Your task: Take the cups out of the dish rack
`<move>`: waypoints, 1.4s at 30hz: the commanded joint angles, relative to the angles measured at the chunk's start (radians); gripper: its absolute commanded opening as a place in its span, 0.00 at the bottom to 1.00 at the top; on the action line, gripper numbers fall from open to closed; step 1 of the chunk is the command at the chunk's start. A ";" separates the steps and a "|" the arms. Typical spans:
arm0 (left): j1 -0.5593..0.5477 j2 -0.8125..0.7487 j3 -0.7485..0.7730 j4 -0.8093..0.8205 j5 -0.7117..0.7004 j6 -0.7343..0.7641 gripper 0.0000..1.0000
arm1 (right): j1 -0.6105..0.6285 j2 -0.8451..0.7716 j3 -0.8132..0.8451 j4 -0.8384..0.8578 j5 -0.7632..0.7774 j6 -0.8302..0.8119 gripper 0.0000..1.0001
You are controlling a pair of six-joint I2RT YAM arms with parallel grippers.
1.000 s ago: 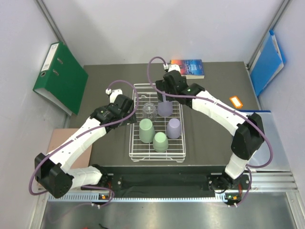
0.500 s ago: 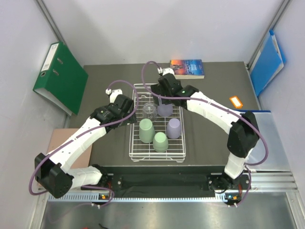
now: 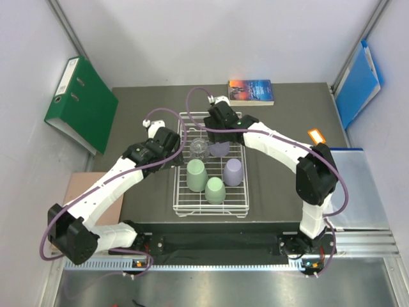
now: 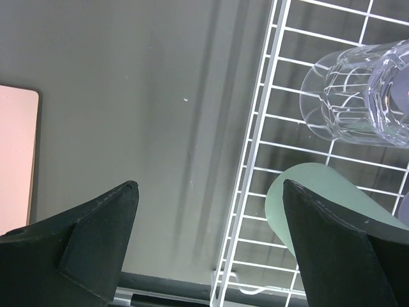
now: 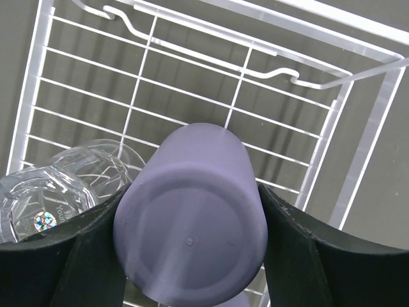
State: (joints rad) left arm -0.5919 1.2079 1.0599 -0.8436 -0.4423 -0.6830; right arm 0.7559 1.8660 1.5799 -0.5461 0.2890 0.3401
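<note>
The white wire dish rack (image 3: 181, 192) holds five upturned cups: a clear ribbed glass (image 3: 199, 148), a lilac cup (image 3: 222, 149), a second lilac cup (image 3: 232, 171) and two pale green cups (image 3: 195, 174) (image 3: 215, 190). My right gripper (image 3: 218, 136) is over the far lilac cup. In the right wrist view its fingers (image 5: 300, 256) press both sides of that cup (image 5: 192, 224), with the glass (image 5: 70, 179) just to the left. My left gripper (image 3: 177, 155) is open and empty over the rack's left rail (image 4: 255, 179), with the glass (image 4: 358, 96) and a green cup (image 4: 319, 204) to its right.
A green binder (image 3: 80, 102) leans at the far left. A book (image 3: 251, 91) lies behind the rack. An orange tag (image 3: 316, 135) and a blue folder (image 3: 358, 83) are at the right. A tan board (image 3: 80, 188) lies left of the mat.
My right arm has swung left and come down round the far lilac cup, its elbow shifting left. The left arm and the cups have stayed put.
</note>
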 commanded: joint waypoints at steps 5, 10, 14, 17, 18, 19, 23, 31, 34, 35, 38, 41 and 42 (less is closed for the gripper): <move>-0.005 0.038 0.037 0.055 -0.019 -0.003 0.99 | 0.003 -0.243 0.071 0.017 0.049 -0.027 0.00; -0.002 0.076 0.113 0.066 -0.064 -0.019 0.99 | -0.027 -0.411 0.060 0.064 0.006 -0.003 0.00; 0.003 0.068 0.175 0.127 -0.024 -0.035 0.99 | -0.240 -0.600 -0.143 0.265 -0.241 0.184 0.00; 0.018 0.038 0.189 0.253 0.118 -0.067 0.99 | -0.398 -0.675 -0.393 0.577 -0.528 0.428 0.00; 0.026 0.013 0.181 0.291 0.201 -0.076 0.99 | -0.420 -0.680 -0.493 0.756 -0.584 0.551 0.00; 0.029 0.001 0.170 0.393 0.256 -0.101 0.99 | -0.438 -0.679 -0.532 0.834 -0.676 0.610 0.00; 0.056 -0.068 0.046 0.762 0.552 -0.219 0.99 | -0.457 -0.627 -0.667 1.244 -0.800 0.853 0.00; 0.076 -0.045 -0.028 1.041 0.734 -0.408 0.99 | -0.438 -0.599 -0.712 1.371 -0.815 0.944 0.00; 0.076 -0.031 -0.032 1.074 0.757 -0.426 0.97 | -0.426 -0.593 -0.713 1.373 -0.821 0.944 0.00; 0.075 -0.027 -0.037 1.090 0.764 -0.434 0.97 | -0.415 -0.590 -0.712 1.379 -0.824 0.945 0.00; 0.075 -0.010 -0.078 1.199 0.795 -0.480 0.95 | -0.386 -0.564 -0.706 1.399 -0.840 0.951 0.00; 0.075 0.001 -0.092 1.250 0.810 -0.500 0.94 | -0.351 -0.530 -0.696 1.451 -0.856 0.973 0.00; 0.076 0.002 -0.090 1.255 0.814 -0.501 0.91 | -0.343 -0.521 -0.686 1.462 -0.861 0.978 0.00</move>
State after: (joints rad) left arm -0.5213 1.1992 0.9806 0.2520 0.3233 -1.1378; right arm 0.3653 1.3148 0.8337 0.7803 -0.5297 1.2858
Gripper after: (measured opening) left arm 0.940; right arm 0.670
